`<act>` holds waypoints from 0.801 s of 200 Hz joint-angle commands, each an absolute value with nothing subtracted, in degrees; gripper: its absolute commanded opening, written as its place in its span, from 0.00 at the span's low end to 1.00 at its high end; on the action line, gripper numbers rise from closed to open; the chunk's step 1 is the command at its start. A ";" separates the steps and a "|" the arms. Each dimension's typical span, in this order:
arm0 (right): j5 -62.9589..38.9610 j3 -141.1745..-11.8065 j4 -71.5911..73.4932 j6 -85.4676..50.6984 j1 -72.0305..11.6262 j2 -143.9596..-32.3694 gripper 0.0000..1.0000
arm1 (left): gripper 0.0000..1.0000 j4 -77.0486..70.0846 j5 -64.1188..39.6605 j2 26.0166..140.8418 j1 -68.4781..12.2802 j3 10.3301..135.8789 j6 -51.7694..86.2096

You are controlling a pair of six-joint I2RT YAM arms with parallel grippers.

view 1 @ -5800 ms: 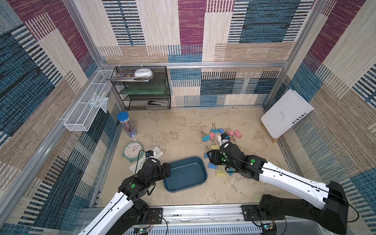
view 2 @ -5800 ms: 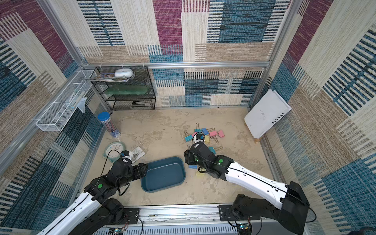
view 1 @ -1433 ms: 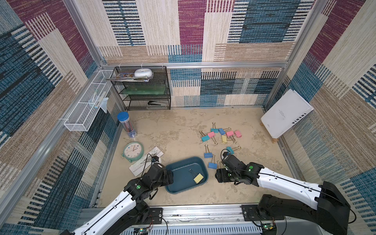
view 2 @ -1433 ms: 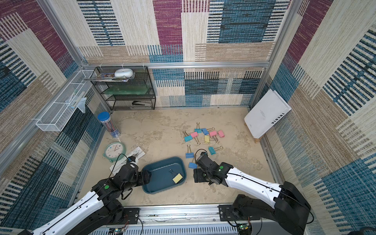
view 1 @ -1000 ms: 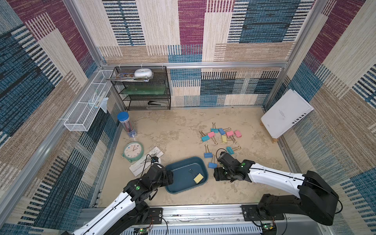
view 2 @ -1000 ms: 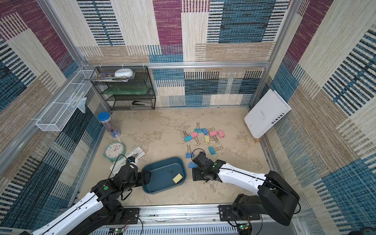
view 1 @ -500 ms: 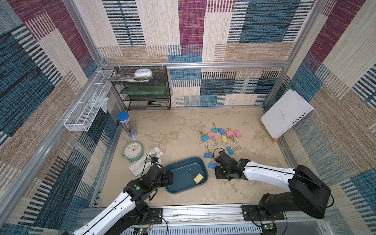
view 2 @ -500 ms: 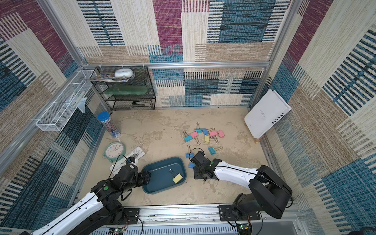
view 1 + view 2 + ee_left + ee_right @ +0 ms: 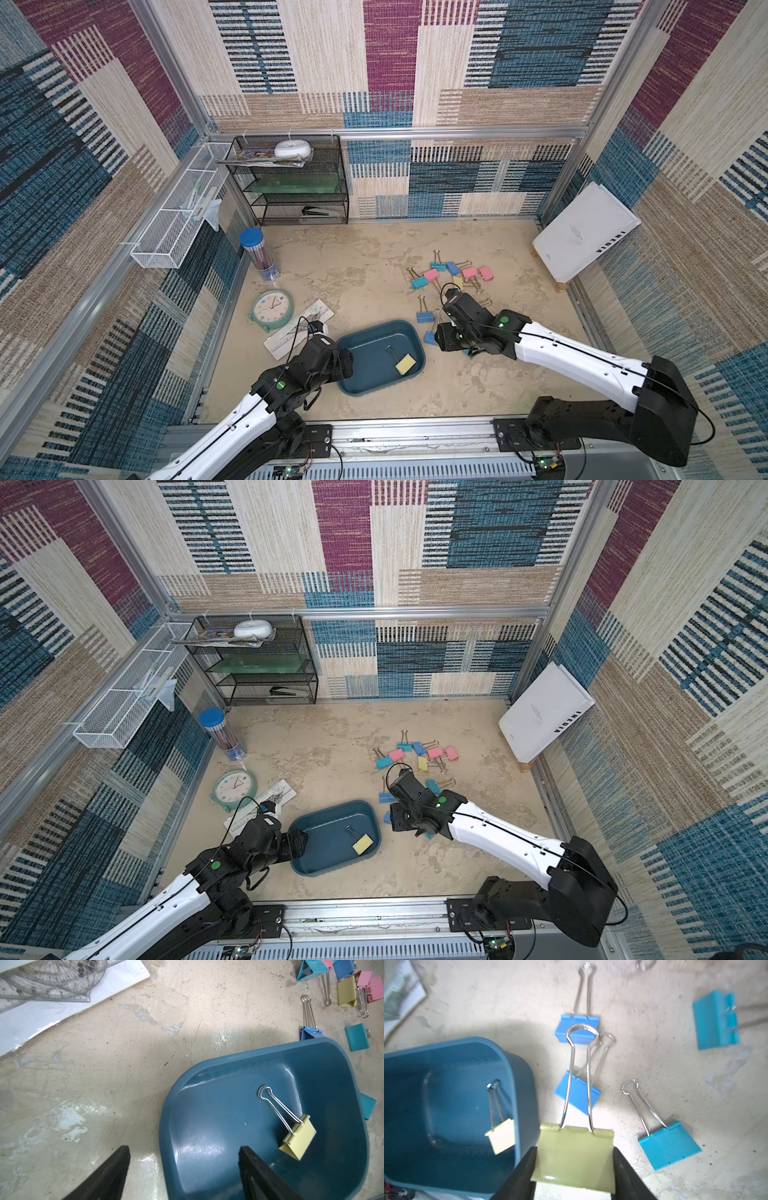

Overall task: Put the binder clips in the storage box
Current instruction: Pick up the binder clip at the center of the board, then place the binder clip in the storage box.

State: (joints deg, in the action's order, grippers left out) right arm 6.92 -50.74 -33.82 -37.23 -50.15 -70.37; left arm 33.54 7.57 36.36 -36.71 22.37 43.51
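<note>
The dark teal storage box (image 9: 365,357) (image 9: 328,833) sits near the front of the table with one yellow binder clip (image 9: 405,364) (image 9: 298,1139) lying in it. My right gripper (image 9: 574,1159) is shut on a second yellow binder clip (image 9: 575,1147), low over the table just right of the box (image 9: 446,1105). Blue and teal clips (image 9: 577,1093) (image 9: 669,1145) lie on the table below it. Several more clips (image 9: 453,274) are scattered farther back. My left gripper (image 9: 184,1149) is open, its fingers either side of the box's left rim (image 9: 166,1126).
A round clock (image 9: 272,309) and a ruler pack (image 9: 297,328) lie left of the box. A pencil tube (image 9: 257,253), a black mesh rack (image 9: 299,183) and a white wire basket (image 9: 178,216) are at the back left. A white book (image 9: 586,232) leans on the right wall.
My right jaws have closed on the yellow clip beside the box, and that arm has shifted slightly. The left arm and the box have not moved in the last second.
</note>
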 commanded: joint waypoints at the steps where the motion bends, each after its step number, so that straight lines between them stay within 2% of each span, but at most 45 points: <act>1: 3.39 -53.97 -37.07 -37.23 -53.25 -69.99 0.45 | 0.86 33.27 8.11 36.29 -36.67 22.39 43.74; 42: 1.52 -61.25 -32.58 -37.52 -61.51 -80.60 0.44 | 0.86 32.96 7.99 36.88 -36.68 22.32 43.62; 86: -0.94 -66.06 -27.08 -37.62 -65.62 -92.33 0.44 | 0.86 32.84 8.05 36.98 -36.70 22.19 43.59; 160: -1.89 -62.12 -19.38 -44.36 -69.43 -97.44 0.46 | 0.86 33.58 8.31 35.99 -36.66 21.86 43.25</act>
State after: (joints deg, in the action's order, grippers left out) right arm -1.67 -63.22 -23.11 -41.21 -68.73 -96.79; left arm 33.56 7.60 36.42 -36.71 22.04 43.48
